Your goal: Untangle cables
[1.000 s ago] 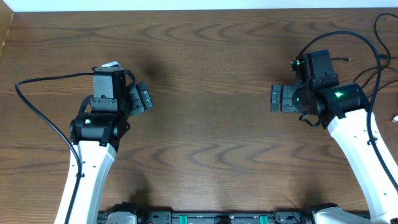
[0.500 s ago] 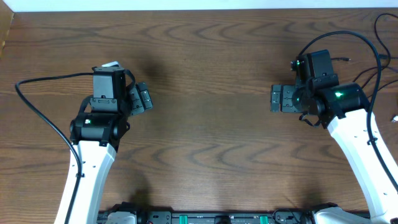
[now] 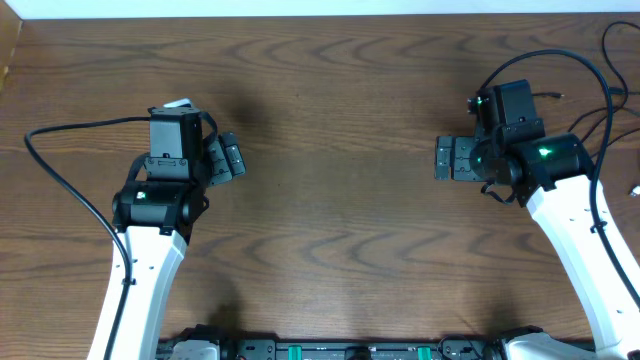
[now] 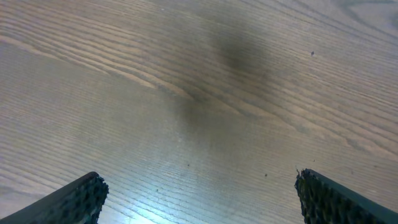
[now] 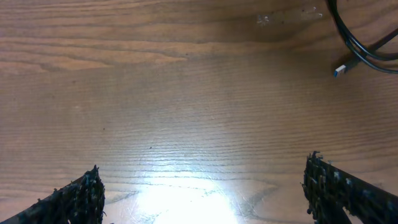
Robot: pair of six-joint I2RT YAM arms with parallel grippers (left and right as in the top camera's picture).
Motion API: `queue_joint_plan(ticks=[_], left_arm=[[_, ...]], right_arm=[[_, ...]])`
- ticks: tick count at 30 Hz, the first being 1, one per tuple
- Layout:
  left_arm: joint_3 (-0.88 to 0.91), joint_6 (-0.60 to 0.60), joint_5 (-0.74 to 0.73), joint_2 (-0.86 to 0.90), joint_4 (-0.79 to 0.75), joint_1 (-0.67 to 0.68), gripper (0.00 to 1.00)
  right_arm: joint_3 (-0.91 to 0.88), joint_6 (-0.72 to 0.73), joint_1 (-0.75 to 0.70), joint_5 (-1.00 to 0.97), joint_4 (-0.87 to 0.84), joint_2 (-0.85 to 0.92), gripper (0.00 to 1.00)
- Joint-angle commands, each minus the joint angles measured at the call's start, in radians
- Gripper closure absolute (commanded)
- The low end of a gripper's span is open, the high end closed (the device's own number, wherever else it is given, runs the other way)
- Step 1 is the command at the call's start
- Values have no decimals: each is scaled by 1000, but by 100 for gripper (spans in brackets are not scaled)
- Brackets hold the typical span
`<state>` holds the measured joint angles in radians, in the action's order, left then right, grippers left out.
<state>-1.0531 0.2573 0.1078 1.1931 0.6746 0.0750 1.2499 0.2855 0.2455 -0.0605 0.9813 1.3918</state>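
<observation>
Hovering over bare wood, the left end effector (image 3: 228,157) and the right end effector (image 3: 446,158) both have their jaws spread wide and hold nothing. The cables (image 5: 357,50) lie well off toward the counter's (image 3: 340,200) right edge, beyond the right end effector. Its wrist view catches only a black loop and a blue-tipped plug (image 5: 339,71) (the rest of the tangle is out of frame). The likely trouble is that the robot's own thick black lead (image 3: 550,52) arcs near those cords. A sideways reach could snag it, or nudge the thin cords off the edge.
</observation>
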Motion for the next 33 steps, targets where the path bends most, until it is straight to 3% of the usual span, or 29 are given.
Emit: queue_joint_plan(ticks=[1, 21, 33], left_arm=[[1, -13, 13, 2, 2, 3, 2], [68, -14, 13, -166, 23, 3, 2], [434, -25, 6, -391, -395, 3, 2]], right_arm=[[-3, 17, 2, -12, -1, -12, 1], [-3, 17, 2, -12, -1, -12, 1], [-3, 17, 2, -12, -1, -12, 1]])
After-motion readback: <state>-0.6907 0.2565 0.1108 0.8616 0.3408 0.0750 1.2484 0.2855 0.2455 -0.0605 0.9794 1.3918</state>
